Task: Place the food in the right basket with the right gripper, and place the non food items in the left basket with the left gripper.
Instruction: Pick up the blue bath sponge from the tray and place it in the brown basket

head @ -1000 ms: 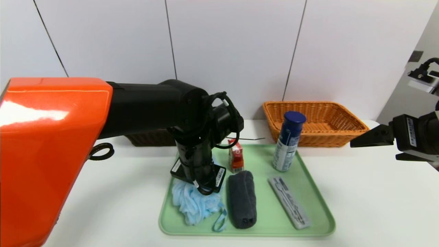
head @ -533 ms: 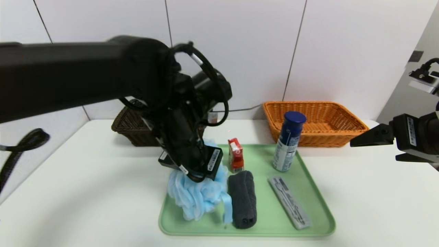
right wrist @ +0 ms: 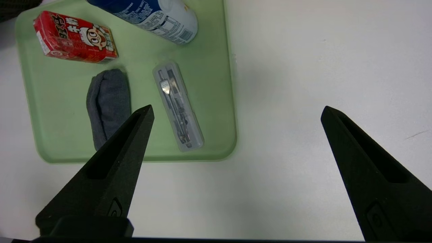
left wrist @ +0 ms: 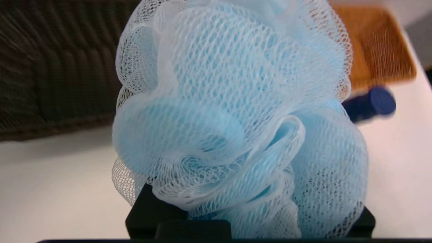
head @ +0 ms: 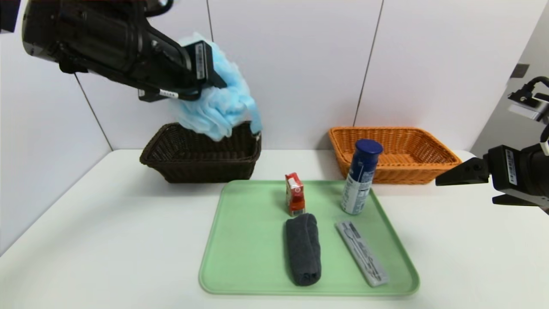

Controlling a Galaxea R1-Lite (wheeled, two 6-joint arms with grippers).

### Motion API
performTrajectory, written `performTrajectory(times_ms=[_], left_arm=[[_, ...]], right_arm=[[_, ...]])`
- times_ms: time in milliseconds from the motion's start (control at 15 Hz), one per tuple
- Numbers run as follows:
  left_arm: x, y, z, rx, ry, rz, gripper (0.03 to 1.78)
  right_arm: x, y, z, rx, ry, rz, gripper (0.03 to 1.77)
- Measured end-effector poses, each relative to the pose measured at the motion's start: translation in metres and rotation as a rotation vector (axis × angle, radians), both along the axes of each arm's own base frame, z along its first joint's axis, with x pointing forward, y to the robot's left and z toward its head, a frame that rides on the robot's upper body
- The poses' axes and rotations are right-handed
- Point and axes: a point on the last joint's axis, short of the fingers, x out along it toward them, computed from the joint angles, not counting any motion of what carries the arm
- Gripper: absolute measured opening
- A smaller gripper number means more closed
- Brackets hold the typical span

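L hand [head: 214,92] up above dark brown basket [head: 201,161] (the L one), gripping light blue mesh puff [head: 223,96]; fingers part-open around it, held well clear of the table [head: 128,240]. Puff's loop hangs down in front of basket's R end in head view. R hand [right wrist: 236,108] off to R of tray, over table, wide open w/ nothing in it.

Green tray [head: 244,244] on table, in front of both baskets. On tray: red carton [head: 295,195] upright near far edge, ctr; dark gray rolled cloth [head: 303,249] lying just in front of it; blue/white can [head: 361,176] w/ blue cap, upright near far R corner; clear case [head: 361,253] w/ metal utensils inside, lying at a slant R of cloth. Orange-brown basket [head: 396,171] on table behind can, the R one; inside bare.
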Motion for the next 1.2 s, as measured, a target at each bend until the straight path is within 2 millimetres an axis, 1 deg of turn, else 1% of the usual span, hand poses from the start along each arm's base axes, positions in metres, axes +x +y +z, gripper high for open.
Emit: performTrajectory(times_ms=[133, 267, 467, 667, 800, 933, 1133, 1200], left_arm=[[0.024, 0.024, 0.004, -0.033, -0.076, 0.113, 0.76], [0.055, 0.045, -0.009, -0.02, -0.076, 0.208, 0.74], [0.1, 0.066, -0.041, 0.03, -0.026, 0.286, 0.74], [0.134, 0.073, -0.08, 0.099, 0.054, 0.301, 0.74], [0.151, 0.078, -0.102, 0.122, 0.105, 0.305, 0.74], [0.163, 0.082, -0.12, 0.13, 0.148, 0.308, 0.74], [0.171, 0.082, -0.135, 0.14, 0.18, 0.305, 0.73], [0.173, 0.082, -0.138, 0.142, 0.186, 0.307, 0.79]], right_arm=[[0.0, 0.0, 0.0, 0.0, 0.0, 0.001, 1.71], [0.0, 0.0, 0.0, 0.0, -0.001, 0.0, 1.71], [0.0, 0.0, 0.001, 0.0, -0.007, -0.001, 1.71], [0.0, 0.0, 0.001, 0.001, -0.007, -0.001, 1.71], [0.001, 0.0, 0.001, 0.0, -0.007, -0.001, 1.71], [0.001, 0.0, 0.0, 0.0, -0.005, -0.001, 1.71], [0.002, 0.0, 0.0, 0.0, -0.001, 0.0, 1.71], [0.002, 0.0, 0.0, 0.0, 0.0, 0.0, 1.71]])
